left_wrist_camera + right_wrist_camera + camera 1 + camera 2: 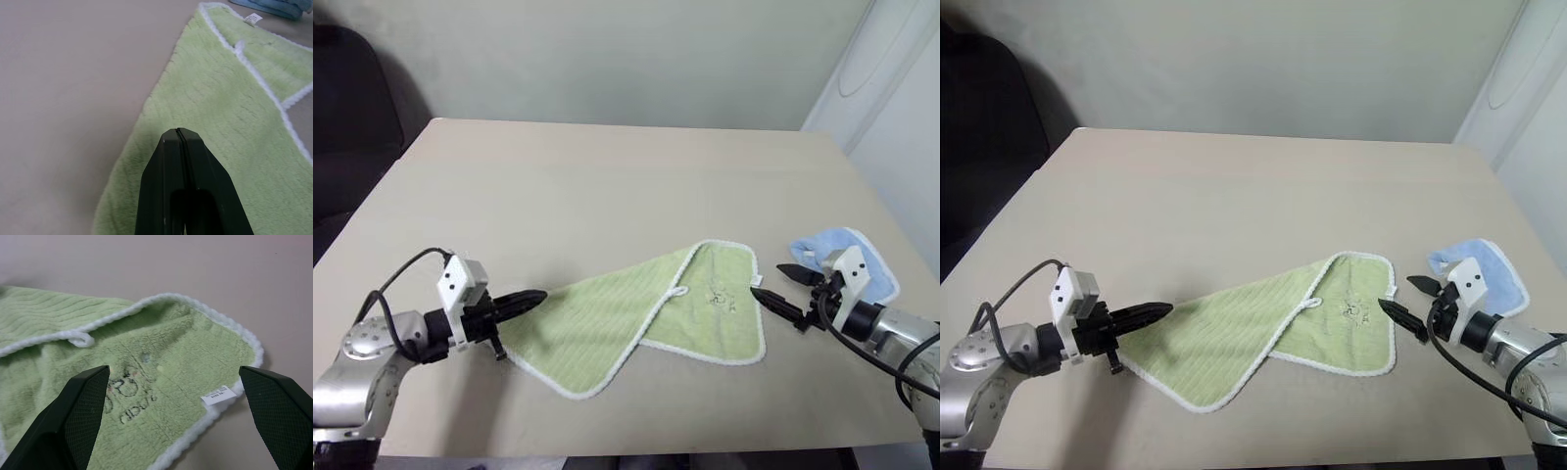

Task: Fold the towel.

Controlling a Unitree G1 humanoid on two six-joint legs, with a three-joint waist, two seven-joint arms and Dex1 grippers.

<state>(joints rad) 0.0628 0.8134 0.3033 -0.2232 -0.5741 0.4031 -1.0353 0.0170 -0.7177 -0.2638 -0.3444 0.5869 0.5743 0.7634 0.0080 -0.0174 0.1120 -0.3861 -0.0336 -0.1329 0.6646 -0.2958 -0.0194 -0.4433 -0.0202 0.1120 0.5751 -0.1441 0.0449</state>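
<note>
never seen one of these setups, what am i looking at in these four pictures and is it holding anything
This is a two-armed humanoid robot at a beige table, meant to fold a towel. The two wide pictures come from cameras in its head, looking down over its arms. The other two come from cameras on each wrist, looking along that arm's black fingers. On the table lies the light green towel, partly folded over itself, and beside it a smaller light blue cloth. The left gripper is shut, its tip over the towel's left end; nothing shows pinched between its fingers. The right gripper is open at the towel's right edge, holding nothing.
</note>
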